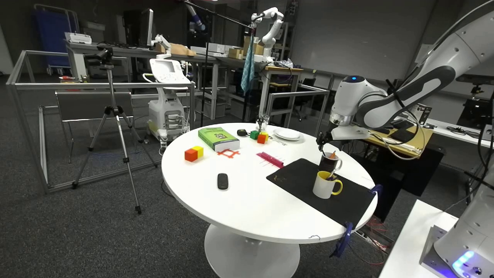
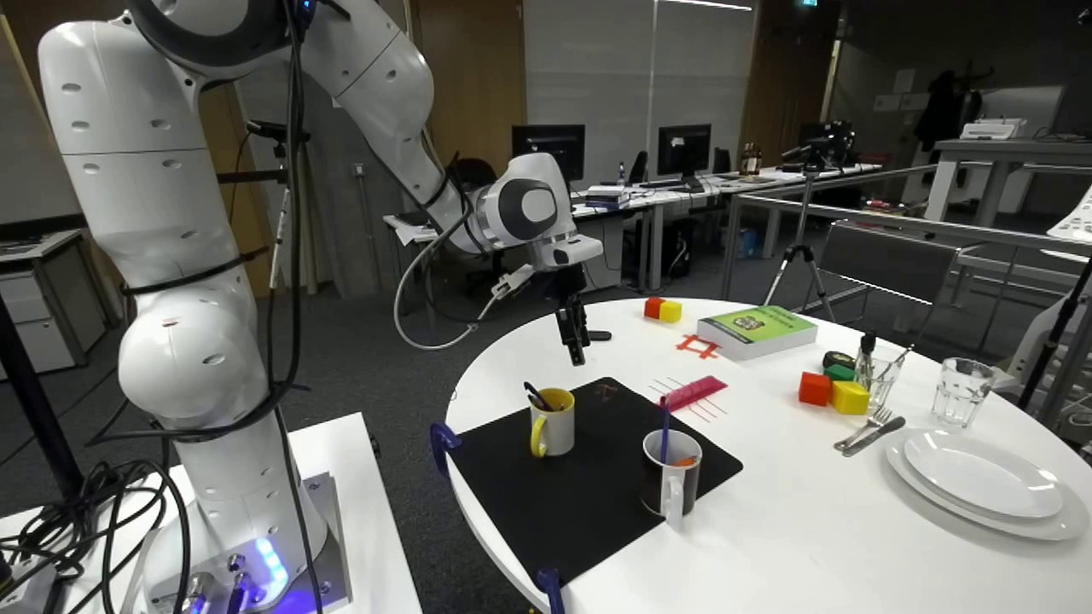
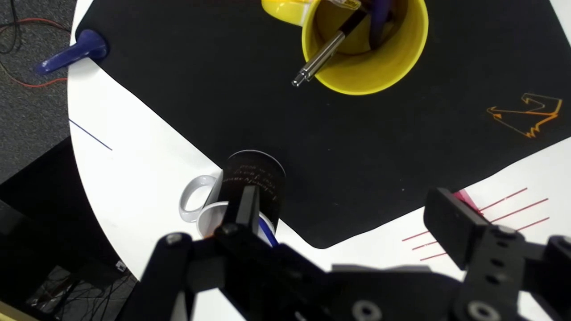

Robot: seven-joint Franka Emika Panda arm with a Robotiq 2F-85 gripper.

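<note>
White mug (image 2: 558, 433), in an exterior view, stands at eleven o'clock on the mat (image 2: 580, 512), its walls, I'd guess, keeping pens (image 2: 537, 397) gathered. Claw (image 2: 580, 350) hangs toward twelve, spread apart, holding nothing. Dark mug (image 2: 657, 490) sits at three, seemingly another holder. Farther out at three, a small plate (image 2: 981, 473) tops a large plate (image 2: 937, 503), perhaps saving room.

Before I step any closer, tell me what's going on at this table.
A white robot arm holds its black end effector open and empty above the round white table, so nothing is being handled. A white mug with a yellow handle and a dark mug with a white handle stand upright on the black rectangular mat; a silver-and-black pen leans in the former.
</note>
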